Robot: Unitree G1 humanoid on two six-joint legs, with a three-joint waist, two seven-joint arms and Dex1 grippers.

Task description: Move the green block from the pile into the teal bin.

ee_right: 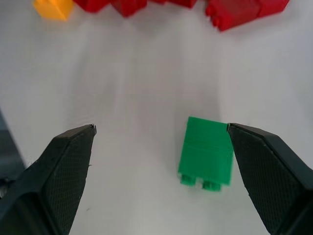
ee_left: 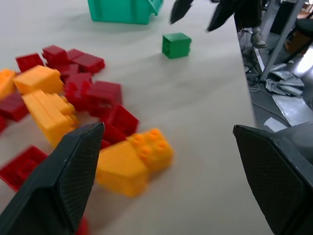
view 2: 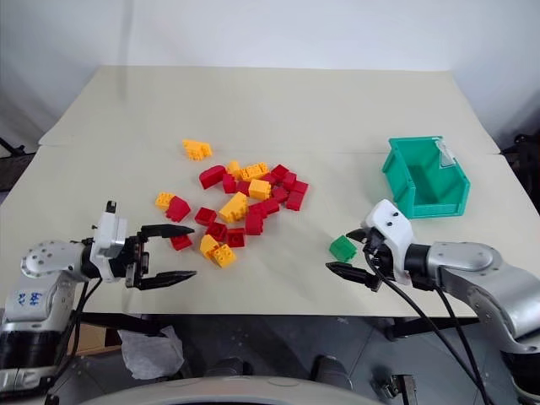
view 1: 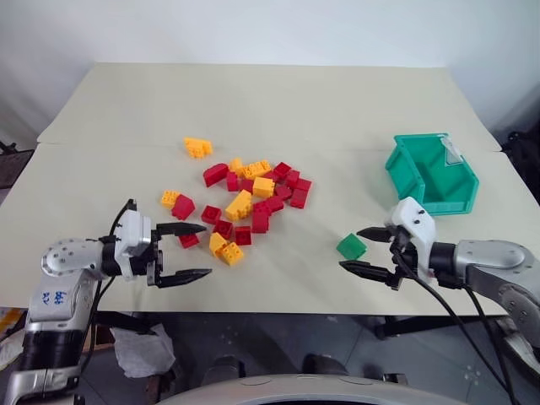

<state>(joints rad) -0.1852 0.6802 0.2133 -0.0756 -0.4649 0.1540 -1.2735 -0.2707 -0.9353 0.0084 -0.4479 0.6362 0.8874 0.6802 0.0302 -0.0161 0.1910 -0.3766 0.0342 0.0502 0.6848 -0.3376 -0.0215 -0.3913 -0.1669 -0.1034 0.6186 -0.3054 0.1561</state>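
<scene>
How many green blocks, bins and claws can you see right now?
Green block: 1
Bin: 1
Claws: 2, the left claw and the right claw
Total: 4

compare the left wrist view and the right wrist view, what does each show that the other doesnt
Left wrist view: the teal bin, the open left gripper, and the right gripper's fingertips beyond the block.
Right wrist view: the open right gripper around the green block, which lies close beside one finger.
Both: the green block on the table, apart from the pile of red and yellow bricks.
</scene>
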